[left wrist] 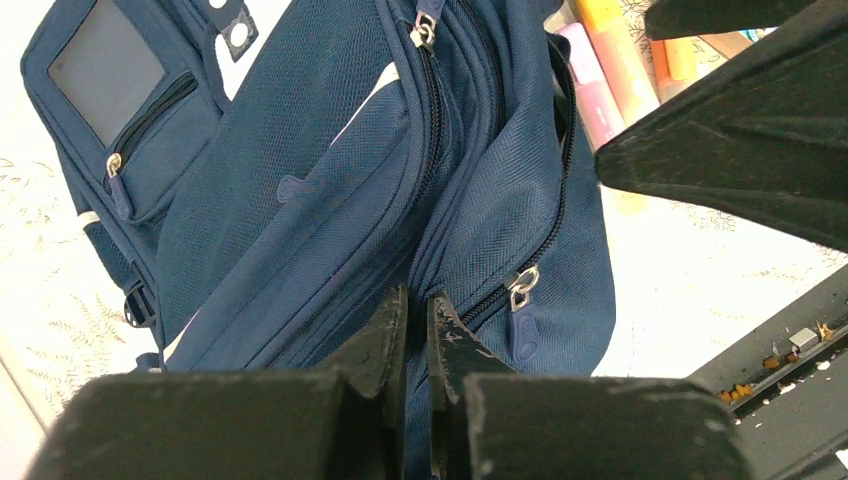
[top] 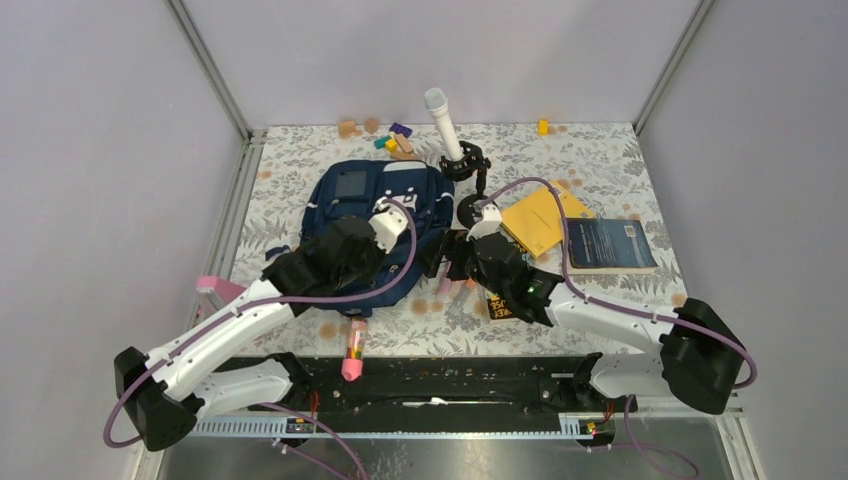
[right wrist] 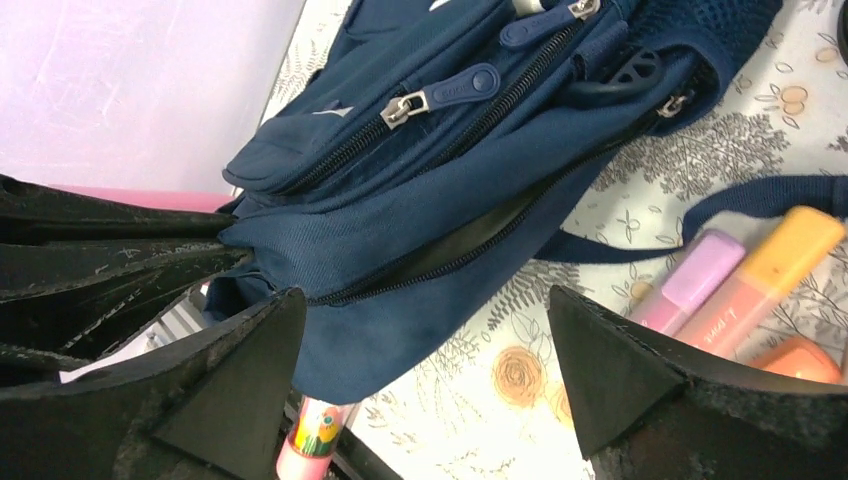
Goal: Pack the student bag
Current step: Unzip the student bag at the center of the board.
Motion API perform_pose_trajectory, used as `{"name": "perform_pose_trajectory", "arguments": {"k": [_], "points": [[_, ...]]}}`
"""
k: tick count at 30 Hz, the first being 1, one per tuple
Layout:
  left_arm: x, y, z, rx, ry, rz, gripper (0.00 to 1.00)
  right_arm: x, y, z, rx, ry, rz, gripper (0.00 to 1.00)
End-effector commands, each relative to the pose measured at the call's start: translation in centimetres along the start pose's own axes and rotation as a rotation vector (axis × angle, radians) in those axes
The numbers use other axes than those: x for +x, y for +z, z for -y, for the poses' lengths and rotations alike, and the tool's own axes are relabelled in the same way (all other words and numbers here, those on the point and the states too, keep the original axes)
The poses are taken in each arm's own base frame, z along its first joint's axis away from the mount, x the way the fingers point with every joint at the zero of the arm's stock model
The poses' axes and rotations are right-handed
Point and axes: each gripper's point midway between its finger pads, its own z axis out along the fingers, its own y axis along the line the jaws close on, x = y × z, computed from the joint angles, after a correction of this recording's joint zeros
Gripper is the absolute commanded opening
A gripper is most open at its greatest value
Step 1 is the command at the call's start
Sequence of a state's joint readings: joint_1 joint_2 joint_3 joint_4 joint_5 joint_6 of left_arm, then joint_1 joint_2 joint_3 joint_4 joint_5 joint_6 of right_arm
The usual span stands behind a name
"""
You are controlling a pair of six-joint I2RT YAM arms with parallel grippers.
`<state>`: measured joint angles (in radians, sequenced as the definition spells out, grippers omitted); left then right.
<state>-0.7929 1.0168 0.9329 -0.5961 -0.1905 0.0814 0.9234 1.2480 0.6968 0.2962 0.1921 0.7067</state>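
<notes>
The student bag [top: 375, 205], navy blue with a grey front patch, is partly lifted by my left gripper, left of the table's middle. My left gripper [left wrist: 418, 310] is shut on a fold of the bag's fabric beside a zipper pull [left wrist: 522, 285], at the bag's near edge [top: 368, 278]. My right gripper [right wrist: 425, 320] stands open just right of the bag's near corner [top: 452, 262], with that corner and tablecloth between its fingers. In the right wrist view one zipper of the student bag [right wrist: 440, 150] gapes in a dark slit [right wrist: 470, 238].
Pink and orange highlighters [right wrist: 735, 270] lie right of the bag. A pink tube [top: 353, 356] rests at the near edge. A yellow book [top: 540, 215] and a dark book [top: 610, 245] lie at the right. A microphone [top: 441, 120] and small blocks [top: 395, 140] stand behind.
</notes>
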Motion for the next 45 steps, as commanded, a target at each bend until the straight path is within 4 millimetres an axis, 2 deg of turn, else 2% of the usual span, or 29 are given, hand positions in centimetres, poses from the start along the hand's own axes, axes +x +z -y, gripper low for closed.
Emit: {"name": "perform_pose_trajectory", "arguments": {"k": [1, 4, 6, 14, 20, 28, 31, 32, 38, 39, 42, 43, 44, 45], "points": [[-2.8, -1.1, -1.7, -0.075, -0.011, 0.115, 0.00, -2.1, 0.9, -0.5, -0.044, 0.054, 0.128, 1.00], [-3.0, -1.8, -2.1, -0.092, -0.020, 0.139, 0.00, -2.4, 0.3, 1.4, 0.008, 0.214, 0.207, 1.00], [-3.0, -2.1, -1.9, -0.077, -0.020, 0.156, 0.00, -2.8, 0.0, 1.9, 0.023, 0.323, 0.245, 1.00], [-3.3, -2.6, -1.1, -0.025, -0.012, 0.181, 0.00, -4.7, 1.4, -1.4, -0.096, 0.573, 0.269, 1.00], [-3.5, -3.2, -0.9, -0.012, -0.007, 0.207, 0.00, -4.1, 2.6, -0.1, -0.030, 0.701, 0.275, 1.00], [-3.5, -3.3, -0.4, 0.020, -0.001, 0.213, 0.00, -4.0, 5.2, -0.3, 0.009, 0.735, 0.271, 0.99], [-3.6, -3.4, -0.3, 0.025, 0.002, 0.219, 0.00, -3.9, 6.6, -1.2, -0.019, 0.750, 0.253, 0.81], [-3.5, -3.4, -0.3, 0.025, 0.004, 0.218, 0.00, -3.9, 7.0, -1.6, -0.035, 0.757, 0.246, 0.73], [-3.3, -3.1, -0.2, 0.026, 0.007, 0.204, 0.00, -3.7, 8.5, -3.7, -0.108, 0.790, 0.196, 0.04], [-3.3, -3.0, -0.2, 0.025, 0.007, 0.202, 0.00, -3.7, 8.7, -3.8, -0.109, 0.797, 0.190, 0.00], [-3.4, -2.9, -0.3, 0.009, 0.007, 0.199, 0.00, -3.6, 9.0, -3.8, -0.089, 0.822, 0.182, 0.00], [-3.5, -3.0, -0.5, -0.004, 0.005, 0.199, 0.06, -3.6, 9.0, -3.6, -0.078, 0.828, 0.184, 0.00], [-3.7, -3.1, -0.7, -0.021, 0.000, 0.203, 0.23, -3.6, 9.0, -3.4, -0.061, 0.833, 0.185, 0.00], [-3.9, -3.4, -1.1, -0.053, -0.006, 0.208, 0.45, -3.7, 8.9, -3.2, -0.051, 0.833, 0.195, 0.00]]}}
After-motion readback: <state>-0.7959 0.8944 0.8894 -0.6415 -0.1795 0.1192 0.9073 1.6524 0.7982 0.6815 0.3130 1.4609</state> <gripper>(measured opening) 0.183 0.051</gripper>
